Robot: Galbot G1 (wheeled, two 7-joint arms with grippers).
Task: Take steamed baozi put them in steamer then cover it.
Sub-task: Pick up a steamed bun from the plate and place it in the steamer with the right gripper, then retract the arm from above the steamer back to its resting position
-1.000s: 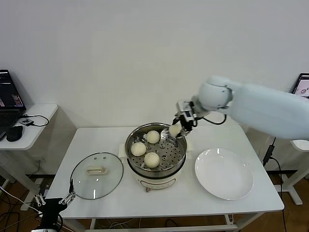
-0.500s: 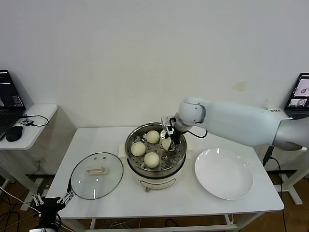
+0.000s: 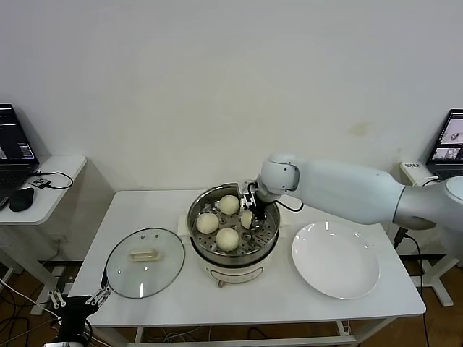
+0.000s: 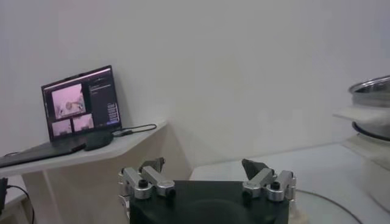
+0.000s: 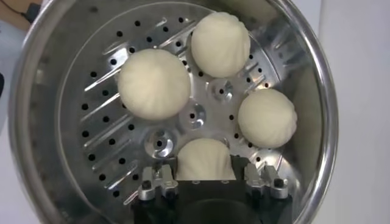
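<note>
The steel steamer point(image 3: 197, 230) stands on its cream base at the table's middle. Three cream-white baozi point(image 3: 229, 204) point(image 3: 207, 223) point(image 3: 227, 238) lie on its perforated tray. My right gripper point(image 3: 250, 220) reaches down into the pot, opening around the fourth baozi point(image 3: 247, 217), low over the tray on the right side. In the right wrist view that baozi point(image 5: 206, 160) sits between my fingers point(image 5: 250, 173), with the three others point(image 5: 153, 83) point(image 5: 220, 44) point(image 5: 267, 118) around it. The glass cover point(image 3: 145, 262) lies flat on the table left of the steamer. My left gripper point(image 3: 79, 303) is open and idle at the table's front left corner.
A flat white plate point(image 3: 335, 259) lies right of the steamer. A side desk with a laptop point(image 3: 14, 152) stands at the far left, also in the left wrist view point(image 4: 79, 103). The pot's rim point(image 4: 372, 90) shows there too.
My right gripper has carried the baozi from above the pot's right rim leftward and down into the pot, close over the tray. The left arm has not moved.
</note>
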